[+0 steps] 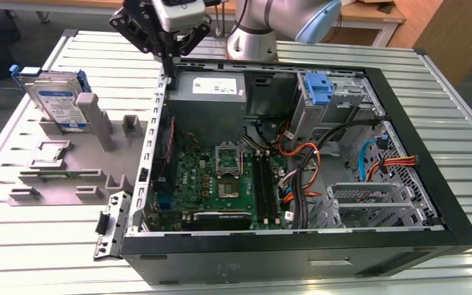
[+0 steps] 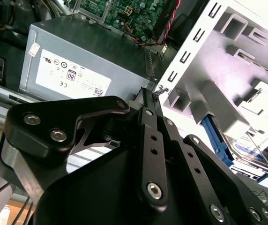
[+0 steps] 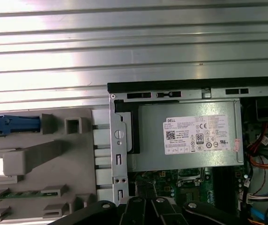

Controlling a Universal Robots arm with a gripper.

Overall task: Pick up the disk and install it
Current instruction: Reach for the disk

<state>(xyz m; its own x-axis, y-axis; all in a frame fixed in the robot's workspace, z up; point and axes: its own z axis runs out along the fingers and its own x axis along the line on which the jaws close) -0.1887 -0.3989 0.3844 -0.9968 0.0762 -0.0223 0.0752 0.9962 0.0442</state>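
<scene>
1. Silver with a blue bracket, the disk (image 1: pixel 58 101) is standing on edge in the grey fixture (image 1: pixel 72 172) on the table (image 1: pixel 31 246). It is at the exterior view's left, beside the open computer case (image 1: pixel 302 249), and nothing is touching it.
2. I am reading the pick-up as not yet begun, since the disk is sitting in its slot well apart from the gripper (image 1: pixel 168 69).
3. A grasp, as I am judging it, is calling for parted fingers brought across to the fixture and lined up over the disk's upper edge.
4. I am seeing the arm pointing the gripper straight down over the case's wall, just beside the grey power supply box (image 1: pixel 211 89). In the second wrist view its fingers (image 2: pixel 151 140) are drawn narrow, tips together, holding nothing.
</scene>
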